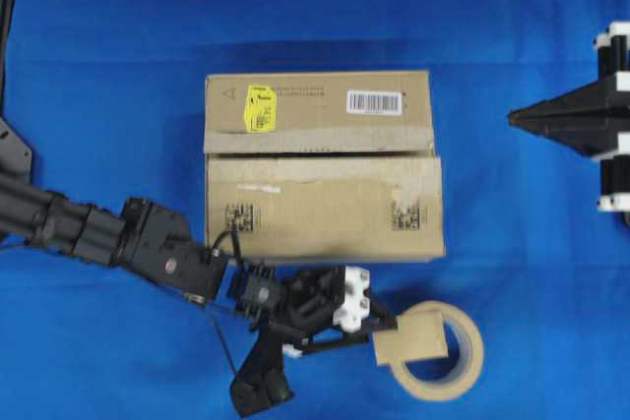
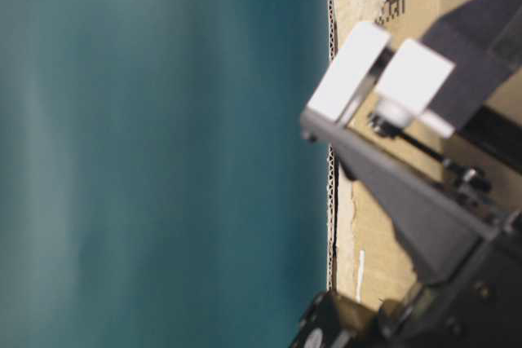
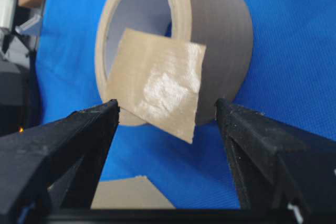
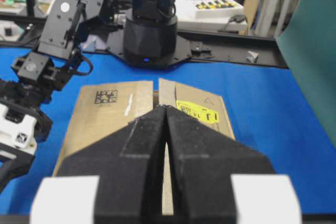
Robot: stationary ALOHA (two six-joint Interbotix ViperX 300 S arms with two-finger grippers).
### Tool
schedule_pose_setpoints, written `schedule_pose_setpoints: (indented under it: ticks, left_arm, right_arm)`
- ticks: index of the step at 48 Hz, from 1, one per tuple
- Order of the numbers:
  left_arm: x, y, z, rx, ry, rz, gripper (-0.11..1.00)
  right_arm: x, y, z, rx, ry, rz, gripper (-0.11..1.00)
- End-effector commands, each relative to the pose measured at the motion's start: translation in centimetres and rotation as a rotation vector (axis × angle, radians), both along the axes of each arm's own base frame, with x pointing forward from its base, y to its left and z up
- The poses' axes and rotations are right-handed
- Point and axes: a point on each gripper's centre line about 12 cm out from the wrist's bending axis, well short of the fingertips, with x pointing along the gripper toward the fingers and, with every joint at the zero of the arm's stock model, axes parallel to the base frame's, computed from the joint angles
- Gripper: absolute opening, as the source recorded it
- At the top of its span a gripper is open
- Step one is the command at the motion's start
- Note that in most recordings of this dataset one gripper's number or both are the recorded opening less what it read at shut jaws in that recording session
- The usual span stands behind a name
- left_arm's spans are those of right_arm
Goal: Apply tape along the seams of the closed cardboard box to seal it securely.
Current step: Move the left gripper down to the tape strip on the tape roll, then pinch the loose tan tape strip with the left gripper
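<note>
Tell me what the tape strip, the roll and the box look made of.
Tape: tan paper-like strip, glossy; a bright highlight shows on it, with a faint weave.
Roll: the same beige tape wound on a pale core, probably card.
Box: brown corrugated cardboard, matte; the table-level view shows a fluted edge.

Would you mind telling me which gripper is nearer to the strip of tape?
The left gripper: its open fingers flank the tape strip leaning on the tape roll. The right gripper, shut, sits far off beyond the cardboard box.
</note>
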Motion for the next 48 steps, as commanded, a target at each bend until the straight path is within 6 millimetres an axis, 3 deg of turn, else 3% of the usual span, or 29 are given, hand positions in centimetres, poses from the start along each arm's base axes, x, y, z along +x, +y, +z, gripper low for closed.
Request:
schedule_pose_setpoints:
  ticks: [1, 10, 13, 22, 26, 37, 48]
  left_arm:
    - [0.7, 0.4, 1.5, -0.012, -0.040, 0.013, 0.71]
    - [0.7, 0.2, 1.5, -0.014, -0.037, 0.011, 0.63]
    - [0.7, 0.0, 1.5, -0.017, -0.035, 0.008, 0.53]
    - [0.5, -0.8, 1.4, -0.017, -0.014, -0.007, 0.12]
    - [0.4, -1.0, 1.3, -0.014, -0.004, -0.012, 0.01]
    - [0.4, -1.0, 2.5, -0.015, -0.002, -0.012, 0.01]
    - [0.4, -0.8, 7.2, -0.013, -0.049, -0.020, 0.01]
  right_arm:
    - [0.2, 0.0, 1.0, -0.003, -0.024, -0.001, 0.03]
    - [0.3, 0.0, 0.9, -0.003, -0.012, -0.001, 0.03]
    - [0.3, 0.0, 0.8, -0.003, -0.008, -0.001, 0.03]
    - [0.3, 0.0, 0.7, -0.003, 0.000, 0.000, 0.03]
    - [0.3, 0.0, 0.7, -0.006, 0.000, 0.000, 0.03]
    - [0.3, 0.0, 0.7, -0.003, 0.000, 0.000, 0.03]
    - [0.3, 0.0, 0.6, -0.006, 0.008, 0.001, 0.03]
